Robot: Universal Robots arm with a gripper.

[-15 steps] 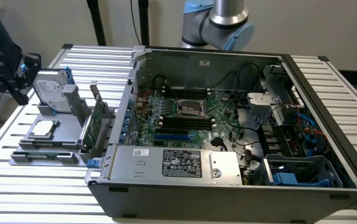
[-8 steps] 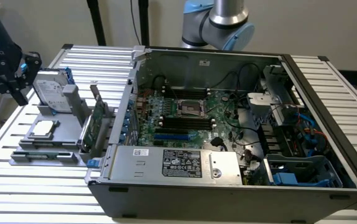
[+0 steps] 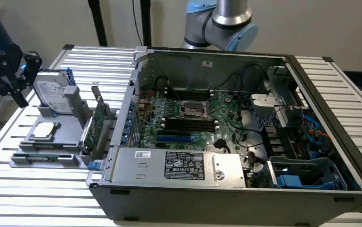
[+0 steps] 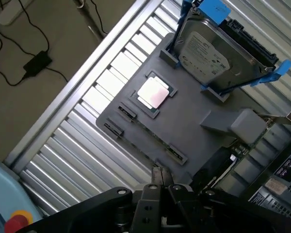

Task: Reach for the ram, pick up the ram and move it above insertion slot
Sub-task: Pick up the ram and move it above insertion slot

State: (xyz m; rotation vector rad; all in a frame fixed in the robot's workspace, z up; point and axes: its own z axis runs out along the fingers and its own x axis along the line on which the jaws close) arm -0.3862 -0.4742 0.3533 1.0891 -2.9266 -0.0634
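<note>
Hanging over the slatted table [image 3: 23,194], my claw [image 4: 164,178] has its two fingers pressed together, with nothing between them. The ram [image 3: 42,158] lies low along the front edge of the gray holder [image 3: 66,132], beside the open computer [image 3: 231,198]. It is a thin green stick. Its long side runs from the exterior view's left to its right. My claw is up near the hard drive [image 3: 51,90], apart from the ram.

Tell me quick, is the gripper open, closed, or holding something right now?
Gripper: closed. The ram lies in the grey tray, not in the gripper.
</note>
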